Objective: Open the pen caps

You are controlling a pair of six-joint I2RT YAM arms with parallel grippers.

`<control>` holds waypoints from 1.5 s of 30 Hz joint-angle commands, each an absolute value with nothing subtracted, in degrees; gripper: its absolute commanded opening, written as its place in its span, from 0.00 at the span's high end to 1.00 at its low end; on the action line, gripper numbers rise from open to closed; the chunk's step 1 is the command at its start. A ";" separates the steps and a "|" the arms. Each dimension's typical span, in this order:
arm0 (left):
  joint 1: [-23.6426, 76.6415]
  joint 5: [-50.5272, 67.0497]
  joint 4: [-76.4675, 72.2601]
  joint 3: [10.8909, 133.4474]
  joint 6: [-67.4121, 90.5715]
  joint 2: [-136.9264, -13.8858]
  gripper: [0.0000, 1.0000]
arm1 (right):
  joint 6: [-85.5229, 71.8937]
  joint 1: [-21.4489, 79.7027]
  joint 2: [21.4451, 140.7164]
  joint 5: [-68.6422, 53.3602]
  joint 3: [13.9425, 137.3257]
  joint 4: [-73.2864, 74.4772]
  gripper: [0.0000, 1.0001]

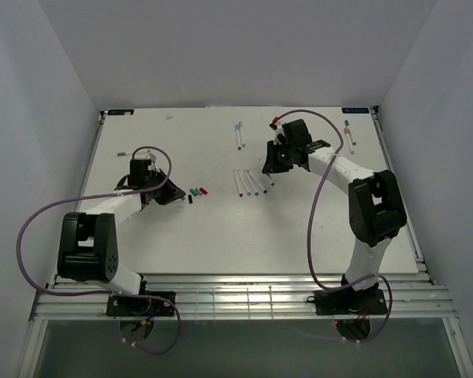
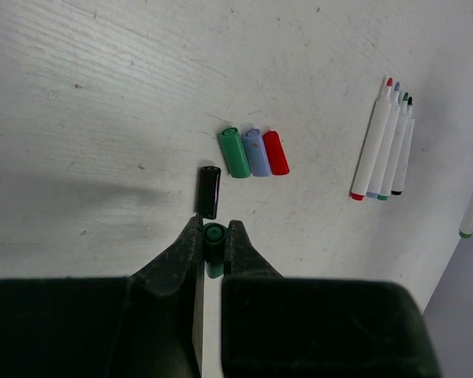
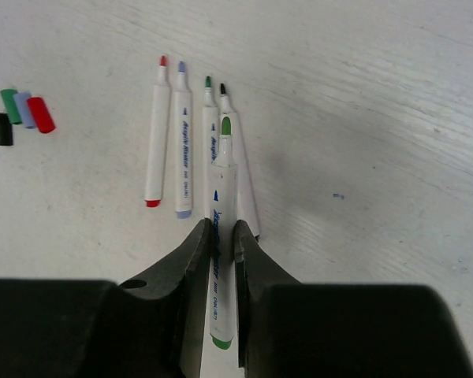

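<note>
My left gripper (image 2: 214, 228) is shut on a green pen cap (image 2: 214, 236), held just above the table. A black cap (image 2: 209, 191) lies right ahead of its tips, and green (image 2: 235, 152), pale blue (image 2: 256, 151) and red (image 2: 276, 152) caps lie side by side beyond. My right gripper (image 3: 223, 230) is shut on a white pen with a bare green tip (image 3: 224, 189), held over a row of several uncapped pens (image 3: 181, 142). In the top view the left gripper (image 1: 170, 194) is beside the caps (image 1: 197, 192) and the right gripper (image 1: 273, 163) is behind the pen row (image 1: 248, 183).
Two capped pens (image 1: 239, 135) lie at the back centre and two more (image 1: 349, 134) at the back right. A small grey object (image 1: 121, 155) lies at the far left. The table's raised edges run along both sides.
</note>
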State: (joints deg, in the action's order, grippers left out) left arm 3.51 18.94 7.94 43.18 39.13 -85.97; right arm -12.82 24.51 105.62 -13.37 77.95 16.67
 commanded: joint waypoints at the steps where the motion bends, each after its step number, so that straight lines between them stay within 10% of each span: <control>1: 3.69 19.43 6.59 42.98 39.81 -86.83 1.00 | -10.72 22.16 107.66 -13.35 80.24 17.84 0.92; 17: 3.96 17.40 6.07 43.86 39.73 -90.88 0.70 | -8.70 19.60 115.49 -20.64 84.99 16.44 0.92; 45: 4.13 16.62 14.93 55.00 40.25 -88.68 0.57 | -9.67 19.16 122.87 -25.40 88.60 16.08 0.79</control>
